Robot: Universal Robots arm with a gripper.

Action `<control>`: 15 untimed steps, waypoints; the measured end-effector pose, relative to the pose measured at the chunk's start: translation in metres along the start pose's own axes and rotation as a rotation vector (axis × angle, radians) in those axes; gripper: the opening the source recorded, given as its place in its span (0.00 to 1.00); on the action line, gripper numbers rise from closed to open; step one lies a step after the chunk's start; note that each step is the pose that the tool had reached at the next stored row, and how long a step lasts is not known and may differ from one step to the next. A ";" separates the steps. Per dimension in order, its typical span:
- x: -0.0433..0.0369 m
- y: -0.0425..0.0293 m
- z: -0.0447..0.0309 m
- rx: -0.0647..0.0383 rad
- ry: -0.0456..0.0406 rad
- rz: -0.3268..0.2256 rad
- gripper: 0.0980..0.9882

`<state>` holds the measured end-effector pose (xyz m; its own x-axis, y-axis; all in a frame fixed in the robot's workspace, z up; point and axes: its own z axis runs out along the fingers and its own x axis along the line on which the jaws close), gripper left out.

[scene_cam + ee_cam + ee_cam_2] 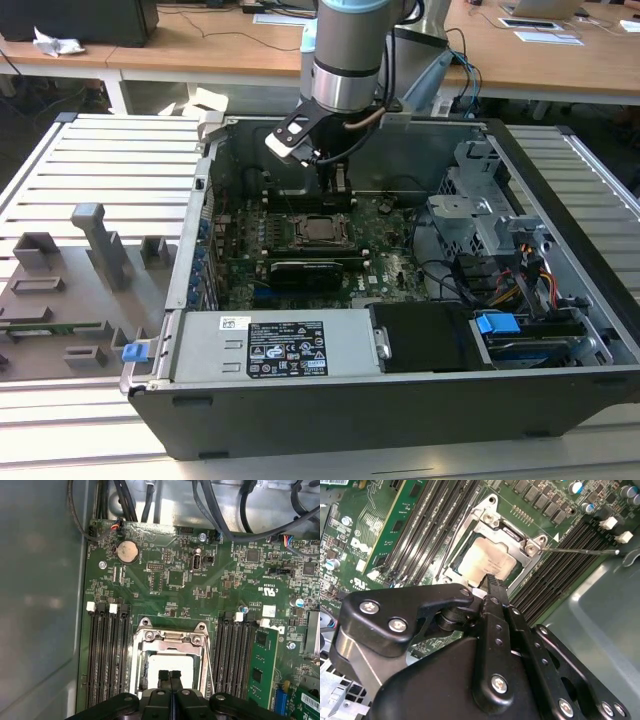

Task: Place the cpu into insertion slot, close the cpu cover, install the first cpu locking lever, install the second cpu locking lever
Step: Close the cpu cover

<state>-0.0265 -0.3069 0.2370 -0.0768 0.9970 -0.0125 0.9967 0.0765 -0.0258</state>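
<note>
Slatted metal table [90, 150] holds an open case [400, 400]. Cpu [187, 664] lies in the slot [298, 230], mid-board toward the case's far wall, with the cover [170, 636] flat around it. Gripper [170, 676] hangs just above the cpu, its fingers pressed together on themselves.

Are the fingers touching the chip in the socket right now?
Cannot tell. In both wrist views the fingers overlap the chip, hiding any contact or gap.
</note>
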 end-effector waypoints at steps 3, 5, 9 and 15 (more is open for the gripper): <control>0.0002 -0.0030 0.0001 0.000 0.0000 0.000 0.01; 0.0004 -0.0047 0.0001 0.000 0.0000 0.000 0.01; 0.0007 -0.0091 0.0002 0.000 0.0000 0.000 0.01; 0.0016 -0.0209 0.0016 0.000 0.0000 0.000 0.01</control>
<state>-0.0476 -0.3069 0.2359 -0.0768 0.9970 -0.0125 0.9967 0.0764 -0.0257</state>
